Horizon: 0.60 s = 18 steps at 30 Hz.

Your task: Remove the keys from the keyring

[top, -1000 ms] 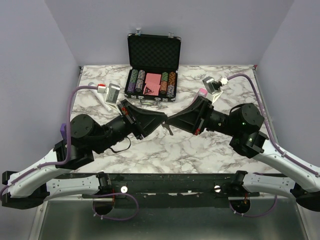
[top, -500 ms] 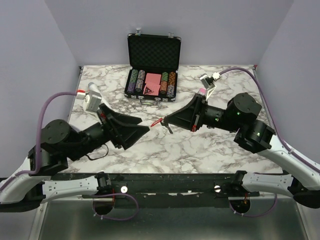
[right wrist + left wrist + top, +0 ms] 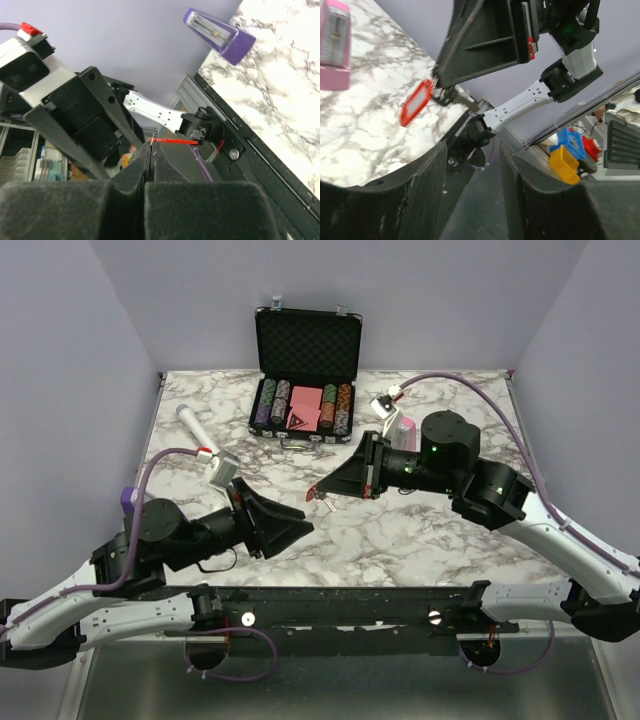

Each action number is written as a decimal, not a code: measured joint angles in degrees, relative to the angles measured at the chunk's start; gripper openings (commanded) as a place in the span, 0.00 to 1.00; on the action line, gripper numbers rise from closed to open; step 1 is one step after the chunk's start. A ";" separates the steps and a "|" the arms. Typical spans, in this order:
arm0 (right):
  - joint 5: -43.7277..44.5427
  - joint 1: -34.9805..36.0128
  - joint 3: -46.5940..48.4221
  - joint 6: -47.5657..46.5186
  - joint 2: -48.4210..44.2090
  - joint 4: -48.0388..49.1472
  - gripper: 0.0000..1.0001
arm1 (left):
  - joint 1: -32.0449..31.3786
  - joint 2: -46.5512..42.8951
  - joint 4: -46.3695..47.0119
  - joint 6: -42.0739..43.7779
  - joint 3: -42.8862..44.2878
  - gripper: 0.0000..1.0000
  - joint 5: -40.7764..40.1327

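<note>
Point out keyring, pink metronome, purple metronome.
keyring (image 3: 416, 102): left wrist view, middle of red tag.
pink metronome (image 3: 334, 47): left wrist view, front face.
purple metronome (image 3: 220, 37): right wrist view, middle of body.

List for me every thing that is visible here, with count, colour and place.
case: 1, black, open, far middle of table
chips: several stacks, mixed colours, in case
cards: count unclear, pink, between chips
pink metronome: 1, pink, right of case
purple metronome: 1, purple, left table edge
stick: 1, white, grey tip, far left
keyring: 1, red, in right gripper
keys: count unclear, silver, at keyring's end
table: 1, white marble, under all
left gripper: 1, black, open, empty
right gripper: 1, black, shut on keyring
</note>
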 measured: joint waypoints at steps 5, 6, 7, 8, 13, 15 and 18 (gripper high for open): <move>-0.04 0.00 0.00 2.64 1.62 -2.12 0.01 | -0.02 3.13 6.05 -3.98 -2.84 0.47 1.16; -0.07 0.00 0.00 2.97 1.64 -2.12 0.01 | 0.00 3.32 7.02 -4.44 -3.28 0.47 1.25; -0.07 0.00 0.00 3.30 1.57 -2.10 0.01 | -0.02 3.48 7.82 -4.83 -3.69 0.46 1.29; -0.13 0.00 0.00 3.52 1.51 -2.05 0.01 | 0.00 3.56 8.33 -5.18 -3.91 0.46 1.31; -0.70 0.00 -0.02 4.48 1.42 -1.88 0.01 | 0.00 3.15 9.84 -6.23 -4.61 0.46 1.22; -0.98 0.00 -0.02 4.66 1.42 -1.62 0.01 | 0.00 2.43 10.21 -6.43 -4.66 0.48 1.07; -1.51 0.00 -0.02 4.90 1.42 -1.03 0.01 | 0.02 1.40 10.34 -6.47 -4.66 0.57 0.52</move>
